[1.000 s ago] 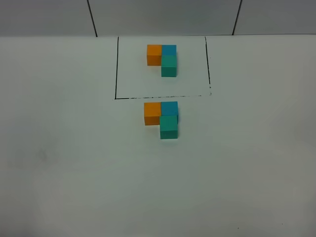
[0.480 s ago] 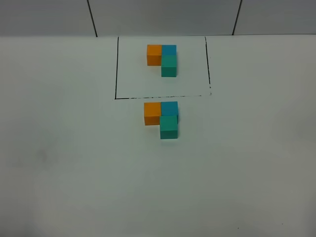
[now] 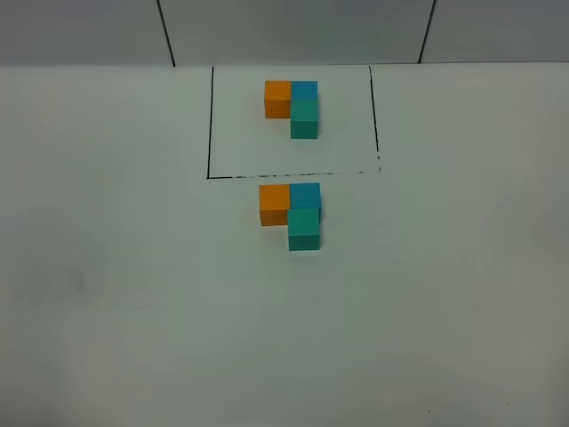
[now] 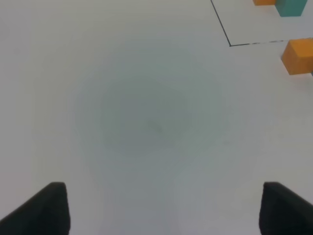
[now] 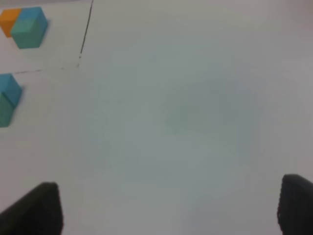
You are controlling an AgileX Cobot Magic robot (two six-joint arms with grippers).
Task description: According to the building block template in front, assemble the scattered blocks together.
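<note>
The building block template (image 3: 293,107) is an L-shaped trio of orange, blue and teal-green cubes inside a thin black drawn rectangle (image 3: 210,124) at the back. Just in front of the frame, the scattered blocks sit joined in the same L: orange cube (image 3: 274,205), blue cube (image 3: 305,197), teal-green cube (image 3: 304,229). Neither gripper shows in the exterior high view. My left gripper (image 4: 161,210) is open and empty over bare table, the orange cube (image 4: 298,56) far off at its view's edge. My right gripper (image 5: 168,208) is open and empty, the blue cube (image 5: 9,90) far off.
The white table (image 3: 133,311) stretches wide on both sides and in front of the cubes. Its back edge meets a grey wall (image 3: 293,31) with dark vertical seams.
</note>
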